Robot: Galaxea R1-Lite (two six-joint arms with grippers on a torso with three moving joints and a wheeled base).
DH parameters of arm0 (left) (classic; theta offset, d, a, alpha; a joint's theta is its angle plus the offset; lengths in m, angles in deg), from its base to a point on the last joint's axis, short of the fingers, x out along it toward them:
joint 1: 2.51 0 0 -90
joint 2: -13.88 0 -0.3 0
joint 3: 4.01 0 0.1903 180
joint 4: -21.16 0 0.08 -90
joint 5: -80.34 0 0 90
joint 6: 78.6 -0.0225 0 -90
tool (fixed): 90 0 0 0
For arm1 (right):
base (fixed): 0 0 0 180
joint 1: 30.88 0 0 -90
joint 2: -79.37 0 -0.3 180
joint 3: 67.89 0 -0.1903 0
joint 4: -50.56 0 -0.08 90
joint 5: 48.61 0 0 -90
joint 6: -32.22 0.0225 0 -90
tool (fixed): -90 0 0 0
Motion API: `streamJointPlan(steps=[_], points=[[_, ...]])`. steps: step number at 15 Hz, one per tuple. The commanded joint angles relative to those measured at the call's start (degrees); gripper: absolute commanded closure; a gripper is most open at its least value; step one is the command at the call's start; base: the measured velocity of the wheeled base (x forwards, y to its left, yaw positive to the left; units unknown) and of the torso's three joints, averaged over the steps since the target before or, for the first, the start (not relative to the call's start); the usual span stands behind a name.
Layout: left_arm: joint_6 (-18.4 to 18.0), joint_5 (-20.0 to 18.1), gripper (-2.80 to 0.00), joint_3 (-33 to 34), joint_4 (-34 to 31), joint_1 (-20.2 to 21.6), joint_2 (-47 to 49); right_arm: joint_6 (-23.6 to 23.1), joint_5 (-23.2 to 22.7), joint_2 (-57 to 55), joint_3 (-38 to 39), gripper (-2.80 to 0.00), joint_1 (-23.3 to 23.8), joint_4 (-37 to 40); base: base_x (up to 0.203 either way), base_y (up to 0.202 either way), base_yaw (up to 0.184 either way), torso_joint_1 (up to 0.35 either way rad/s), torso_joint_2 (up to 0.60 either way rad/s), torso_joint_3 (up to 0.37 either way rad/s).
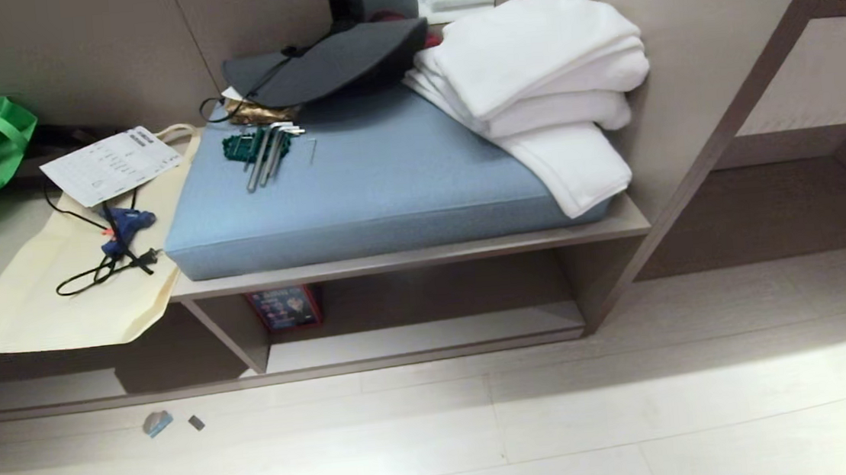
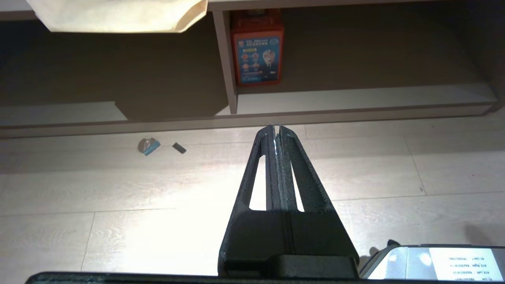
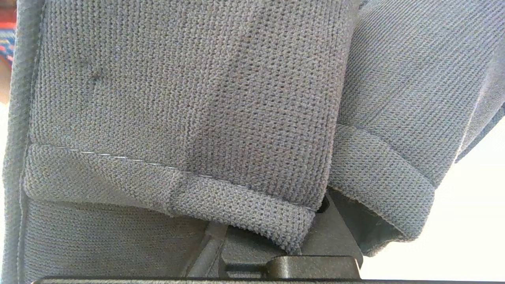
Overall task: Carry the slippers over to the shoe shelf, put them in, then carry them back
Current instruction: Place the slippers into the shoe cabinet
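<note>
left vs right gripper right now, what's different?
Load: the left gripper is shut on nothing, while the right gripper, hidden in its wrist view, is shut on the slippers.
View ahead: the left gripper looks over bare floor toward the shoe shelf; the right gripper's view is filled by grey knit strap fabric.
Shared: both are shut, and neither shows in the head view.
</note>
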Motion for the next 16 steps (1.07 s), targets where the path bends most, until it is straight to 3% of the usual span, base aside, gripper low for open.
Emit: streamJointPlan(steps=[1,16], points=[[0.02,0.04,0.0,0.0,0.0,0.01,0.03,0.0,-0.04,0.01,0.08,0.0,0.02,-0.02,0.0,0.0,0.0,0.008,0.0,-0.193],[0.11,0.04,0.0,0.0,0.0,0.01,0.03,0.0,-0.04,0.01,0.09,0.0,0.01,-0.02,0.0,0.0,0.0,0.001,0.0,-0.199]])
